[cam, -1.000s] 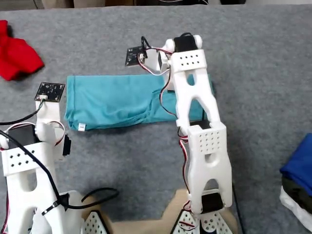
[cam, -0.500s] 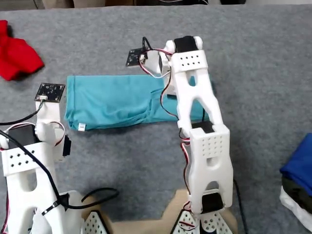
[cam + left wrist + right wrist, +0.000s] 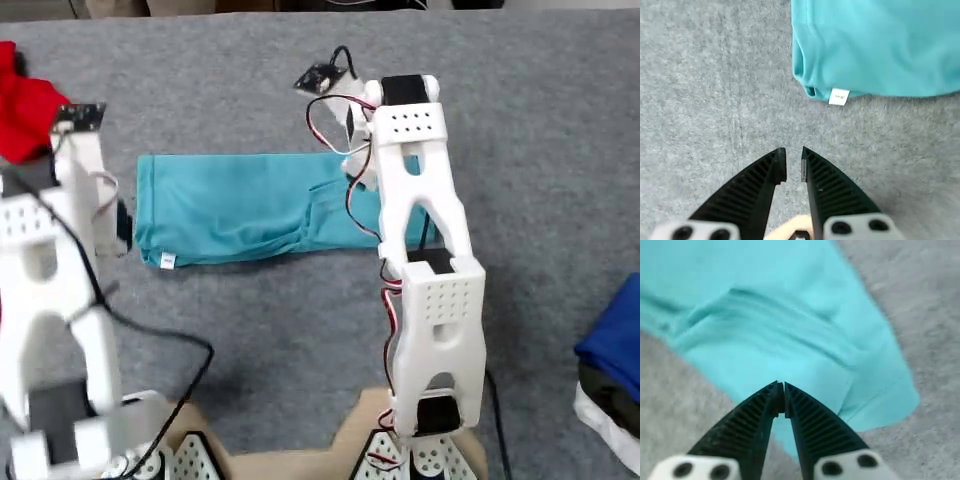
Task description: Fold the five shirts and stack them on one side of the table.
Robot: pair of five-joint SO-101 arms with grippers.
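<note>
A teal shirt [image 3: 250,205], folded into a long strip, lies across the middle of the grey table. Its near left corner carries a small white tag [image 3: 839,96]. My left gripper [image 3: 794,165] hovers over bare table just off that corner, shut with nothing in it. The left arm [image 3: 60,260] stands at the shirt's left end. My right gripper [image 3: 780,390] is shut and empty above the teal shirt [image 3: 790,330], near its right end. The right arm [image 3: 420,230] stretches over that end and hides part of it.
A red shirt [image 3: 25,115] lies bunched at the far left edge. At the near right edge sits a pile [image 3: 612,370] with a blue garment on dark and white ones. Grey table covering [image 3: 540,150] lies bare to the right and in front.
The left arm has swung toward the far side of the table, alongside the shirt's left end. The right arm has shifted a little right. The teal shirt has not moved.
</note>
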